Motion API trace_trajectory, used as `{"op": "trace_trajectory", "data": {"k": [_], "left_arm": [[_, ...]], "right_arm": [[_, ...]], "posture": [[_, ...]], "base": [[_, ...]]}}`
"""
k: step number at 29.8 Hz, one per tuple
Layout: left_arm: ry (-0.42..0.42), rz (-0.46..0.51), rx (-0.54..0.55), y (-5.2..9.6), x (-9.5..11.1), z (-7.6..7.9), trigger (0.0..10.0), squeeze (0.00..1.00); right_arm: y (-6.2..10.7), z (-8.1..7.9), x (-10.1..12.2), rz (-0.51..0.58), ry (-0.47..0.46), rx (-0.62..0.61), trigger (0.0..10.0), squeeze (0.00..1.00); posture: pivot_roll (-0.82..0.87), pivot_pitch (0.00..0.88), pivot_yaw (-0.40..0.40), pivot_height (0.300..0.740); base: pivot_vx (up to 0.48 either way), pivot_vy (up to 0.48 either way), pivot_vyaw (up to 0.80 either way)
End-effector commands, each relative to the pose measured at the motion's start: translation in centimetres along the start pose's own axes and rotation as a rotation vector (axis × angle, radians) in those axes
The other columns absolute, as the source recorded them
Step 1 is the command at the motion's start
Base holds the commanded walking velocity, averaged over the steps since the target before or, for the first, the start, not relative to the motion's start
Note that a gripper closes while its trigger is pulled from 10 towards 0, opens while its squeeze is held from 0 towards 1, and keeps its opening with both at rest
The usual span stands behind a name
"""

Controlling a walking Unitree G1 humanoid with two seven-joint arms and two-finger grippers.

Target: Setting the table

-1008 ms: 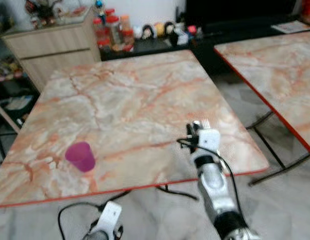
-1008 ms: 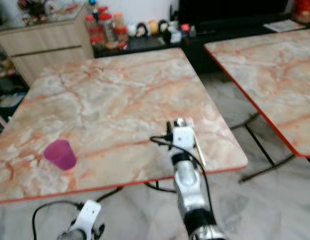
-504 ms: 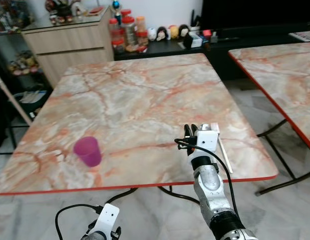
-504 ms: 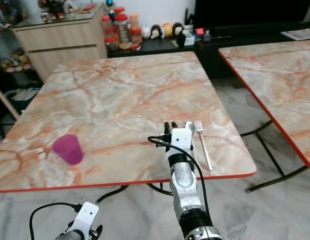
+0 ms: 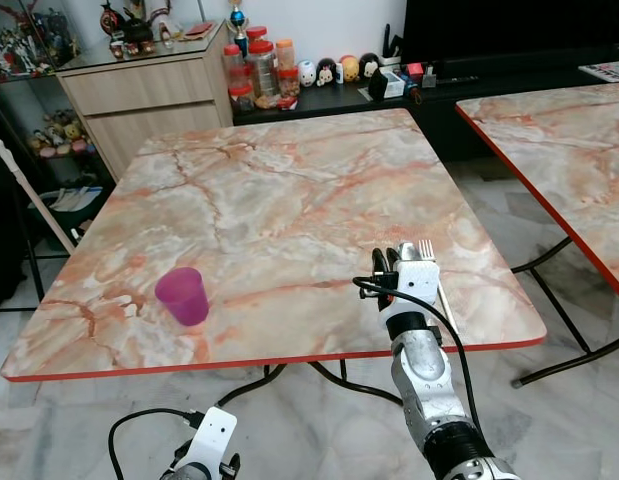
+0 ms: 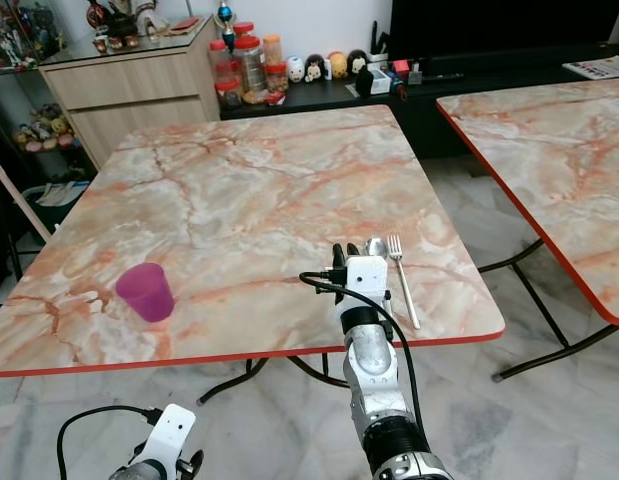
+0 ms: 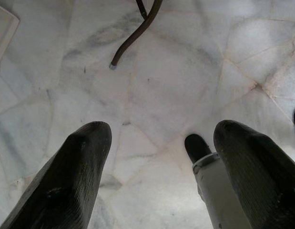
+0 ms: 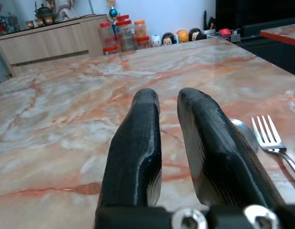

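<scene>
While right gripper (image 8: 168, 102) hovers low over table (image 5: 289, 190), fingers nearly closed, empty, spoon (image 6: 375, 246) and fork (image 6: 402, 278) lie just beside it near edge. Purple cup (image 5: 182, 296) well apart. Left gripper (image 7: 157, 157) spread, idle over floor. Best: open wider, align with spoon handle.

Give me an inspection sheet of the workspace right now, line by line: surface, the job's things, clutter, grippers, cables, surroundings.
Surface: marble-pattern table with a red edge, mostly bare.
Job's things: fork and spoon lying side by side near the front right corner; purple cup upright near the front left.
Clutter: nothing seen on the table.
Grippers: right gripper low over the table beside the cutlery, fingers nearly together, holding nothing; left gripper open, hanging over the floor.
Cables: black cable looping along the right wrist; another at the left wrist.
Surroundings: second table to the right; wooden cabinet and jars behind.
</scene>
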State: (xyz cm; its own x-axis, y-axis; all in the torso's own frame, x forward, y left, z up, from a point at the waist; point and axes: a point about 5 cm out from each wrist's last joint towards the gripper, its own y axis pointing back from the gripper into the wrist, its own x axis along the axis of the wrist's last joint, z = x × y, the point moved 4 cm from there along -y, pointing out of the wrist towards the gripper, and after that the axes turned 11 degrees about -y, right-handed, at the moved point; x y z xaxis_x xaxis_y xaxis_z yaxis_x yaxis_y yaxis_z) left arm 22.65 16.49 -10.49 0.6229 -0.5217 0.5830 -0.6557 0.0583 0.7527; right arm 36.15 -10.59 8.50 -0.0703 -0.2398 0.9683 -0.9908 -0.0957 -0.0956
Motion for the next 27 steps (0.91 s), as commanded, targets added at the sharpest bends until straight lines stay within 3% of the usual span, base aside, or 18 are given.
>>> {"op": "trace_trajectory", "data": {"k": [1, 27], "left_arm": [[-0.003, -0.015, 0.006, 0.04, -0.32, -0.29, 10.0, 0.0], [0.017, -0.006, 0.0, 0.07, -0.28, 0.18, 10.0, 0.0]], "right_arm": [[-0.22, -0.3, 0.12, 0.0, -0.008, 0.004, 10.0, 0.0], [-0.29, -0.47, 0.48, 0.016, 0.054, 0.029, 10.0, 0.0]], "posture": [[0.01, 0.0, 0.092, 0.74], [0.01, 0.0, 0.08, 0.74]], "base": [[0.251, 0.0, 0.0], [0.252, 0.0, 0.0]]}}
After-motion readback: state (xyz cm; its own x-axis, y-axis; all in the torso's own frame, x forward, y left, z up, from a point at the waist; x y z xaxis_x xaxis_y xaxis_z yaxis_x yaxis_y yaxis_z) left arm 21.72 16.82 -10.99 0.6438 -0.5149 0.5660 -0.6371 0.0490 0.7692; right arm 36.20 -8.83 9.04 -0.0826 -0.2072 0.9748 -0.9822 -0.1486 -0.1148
